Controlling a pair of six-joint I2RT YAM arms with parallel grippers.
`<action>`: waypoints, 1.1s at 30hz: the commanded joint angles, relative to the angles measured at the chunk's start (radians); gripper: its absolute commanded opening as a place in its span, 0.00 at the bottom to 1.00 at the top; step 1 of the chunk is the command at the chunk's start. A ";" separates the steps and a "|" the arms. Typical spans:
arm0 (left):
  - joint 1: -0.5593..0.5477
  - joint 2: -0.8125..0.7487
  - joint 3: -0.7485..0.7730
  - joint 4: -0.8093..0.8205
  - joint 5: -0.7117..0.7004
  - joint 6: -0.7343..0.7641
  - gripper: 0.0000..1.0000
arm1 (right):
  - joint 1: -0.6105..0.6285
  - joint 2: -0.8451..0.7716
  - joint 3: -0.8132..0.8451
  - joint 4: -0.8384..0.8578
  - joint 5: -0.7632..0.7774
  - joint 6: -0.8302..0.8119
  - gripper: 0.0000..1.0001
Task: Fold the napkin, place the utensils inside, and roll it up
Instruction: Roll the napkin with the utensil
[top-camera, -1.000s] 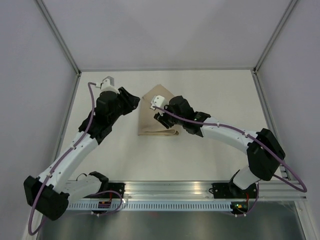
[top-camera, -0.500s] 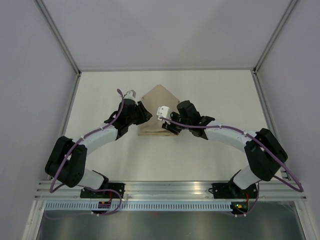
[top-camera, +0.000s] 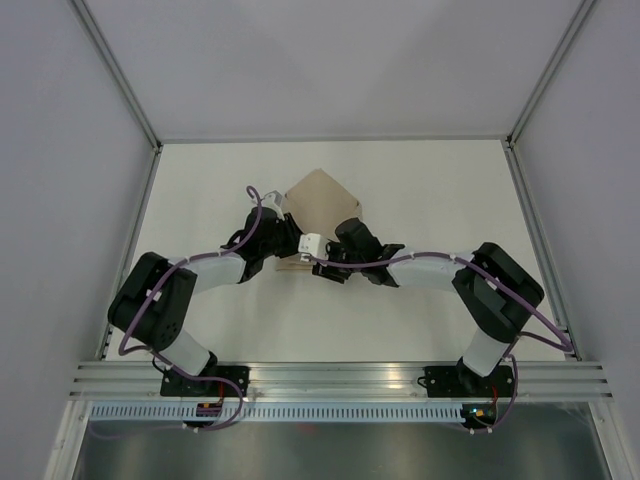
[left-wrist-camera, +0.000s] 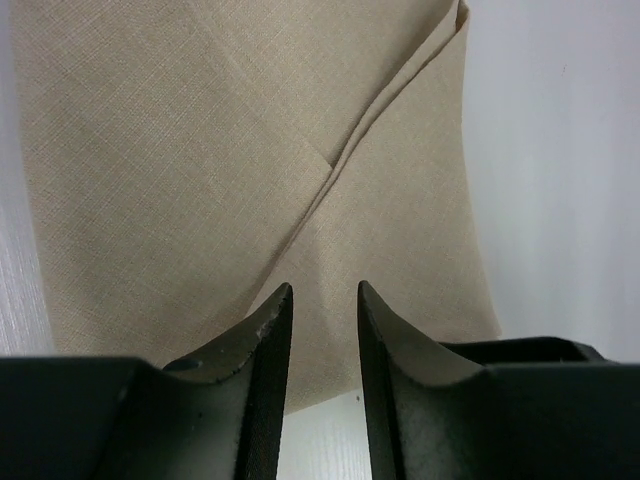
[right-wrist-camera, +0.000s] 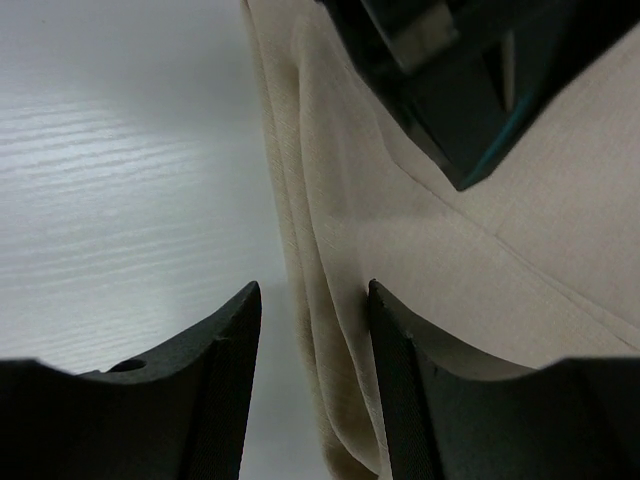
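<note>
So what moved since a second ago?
Both arms swung in toward the napkin. The left end effector came to its near left edge, and the right end effector came down to its near edge. Nothing looks grabbed. The napkin stayed folded in place.

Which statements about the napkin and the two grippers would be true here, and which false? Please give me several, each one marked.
1. The napkin lies spread out in a single layer. False: it is folded, and the left wrist view shows overlapping layers with their edges.
2. The left gripper and the right gripper are both at the side of the napkin nearest the arm bases. True.
3. The right gripper is shut tight on the cloth. False: its jaws stand apart, with the napkin's layered edge lying between them.
4. The napkin rests on a white table. True.
</note>
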 joint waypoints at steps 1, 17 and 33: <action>-0.005 0.024 0.003 0.074 0.029 -0.004 0.37 | 0.051 0.010 0.015 0.096 0.036 -0.027 0.54; -0.007 -0.093 0.089 -0.091 -0.018 0.037 0.40 | 0.083 0.053 0.078 0.093 0.123 -0.033 0.54; 0.004 -0.263 0.121 -0.265 -0.098 0.071 0.43 | 0.135 0.125 0.066 0.145 0.175 -0.085 0.54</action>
